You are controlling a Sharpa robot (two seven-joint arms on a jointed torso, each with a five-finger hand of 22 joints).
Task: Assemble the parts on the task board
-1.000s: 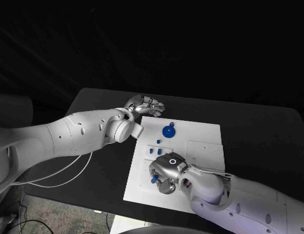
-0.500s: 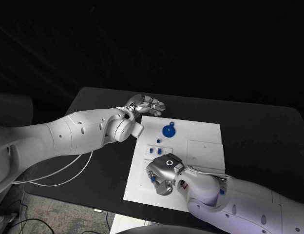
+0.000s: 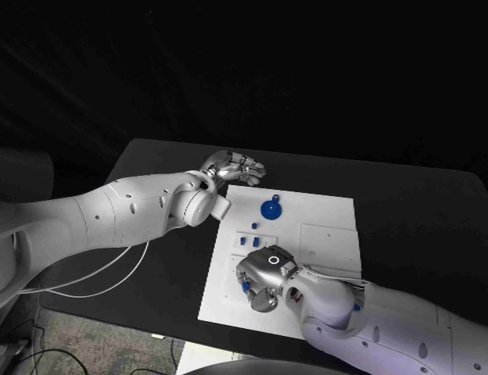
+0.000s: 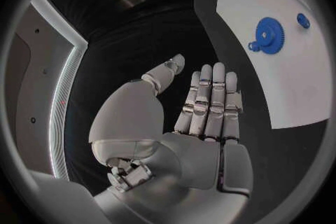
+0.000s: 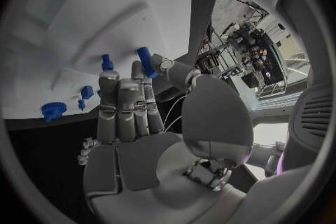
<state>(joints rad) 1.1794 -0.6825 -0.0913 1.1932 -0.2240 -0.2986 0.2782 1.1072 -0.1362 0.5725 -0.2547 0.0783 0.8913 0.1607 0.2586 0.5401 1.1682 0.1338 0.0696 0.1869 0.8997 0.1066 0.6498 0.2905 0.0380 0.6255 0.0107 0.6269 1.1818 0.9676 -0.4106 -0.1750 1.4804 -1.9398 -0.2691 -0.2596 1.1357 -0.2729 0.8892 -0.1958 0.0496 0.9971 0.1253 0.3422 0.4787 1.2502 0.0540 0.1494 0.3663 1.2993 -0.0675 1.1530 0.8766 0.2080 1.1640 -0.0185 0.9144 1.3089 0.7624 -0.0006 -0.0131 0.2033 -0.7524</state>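
Nearest the robot, the right hand (image 3: pixel 263 280) sits over the near left part of the task board (image 3: pixel 323 234), the white plate lying in the middle of the black table (image 3: pixel 425 211). In the right wrist view a blue peg (image 5: pixel 145 61) stands at this hand's fingertips (image 5: pixel 137 73), between the thumb tip and the adjacent fingers, so the hand appears to be pinching it, though the exact contact is partly hidden. A second small blue part (image 5: pixel 106 61) stands on the board just beyond the fingers. In the head view a blue piece (image 3: pixel 245 287) shows at the left edge of this hand, and a few small blue parts (image 3: pixel 248 242) lie on the board just beyond it, near the left edge. Farther up the board lies a blue gear (image 3: pixel 270 209), flat on the white surface, with a small blue piece (image 3: pixel 277 196) just beyond it. Farthest off, the left hand (image 3: pixel 235 169) rests over the black table just outside the board's far left corner. The left wrist view shows its fingers (image 4: pixel 210 101) straight and close together, thumb apart, holding nothing, with the blue gear on the board well beyond them.
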